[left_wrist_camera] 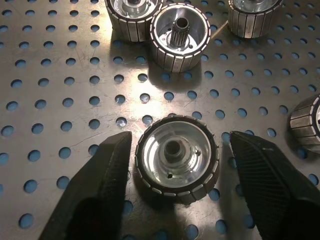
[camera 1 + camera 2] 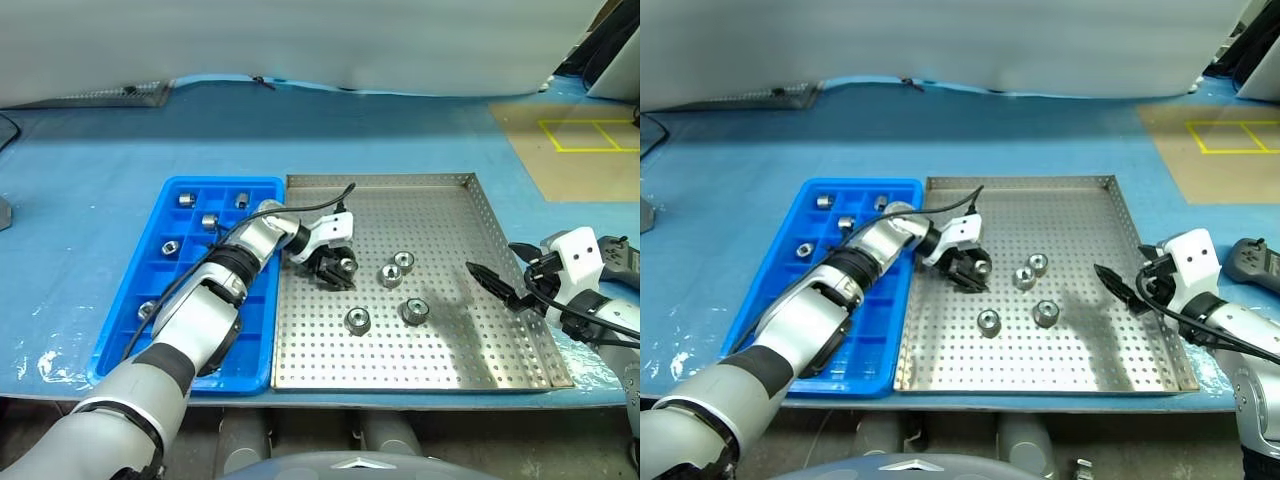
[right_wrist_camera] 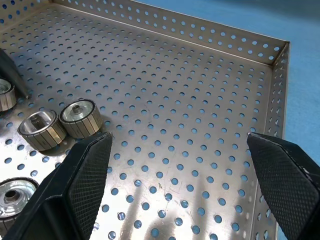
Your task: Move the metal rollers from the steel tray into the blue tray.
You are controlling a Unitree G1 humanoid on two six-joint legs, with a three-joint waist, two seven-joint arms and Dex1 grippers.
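Item: metal rollers, five lying on the steel tray point(image 2: 440, 200), all on its perforated floor toward the side next to the blue tray point(image 2: 180, 190) and the middle. One roller point(image 1: 176, 158) sits between the fingers of the left gripper point(image 2: 337, 268); two more point(image 2: 397, 269) lie touching each other just beside it, and two point(image 2: 357, 320) point(image 2: 415, 311) lie nearer the tray's front edge. Several further rollers point(image 2: 209, 221) already occupy separate compartments of the blue tray. Handling, as judged: solid machined metal, so rigid, dense for its size and not fragile; the outer band is cut with vertical ribs, which should give the rubbery finger pads some bite, though the polished end faces look slippery. Best hold appears to be across the ribbed side wall, fingers on opposite flanks, piece lying flat on an end face. Appearance: short, bright silver cylinder, dished top with a dark centre bore and small holes around it; one neighbour point(image 1: 180, 36) shows a splined hub in its bore. Left gripper: fingers point(image 1: 102, 185) straddle the roller with narrow gaps on both sides, not yet clamped. Right gripper point(image 2: 505, 287): fingers point(image 3: 85, 172) spread wide, empty, over the tray's near right portion.
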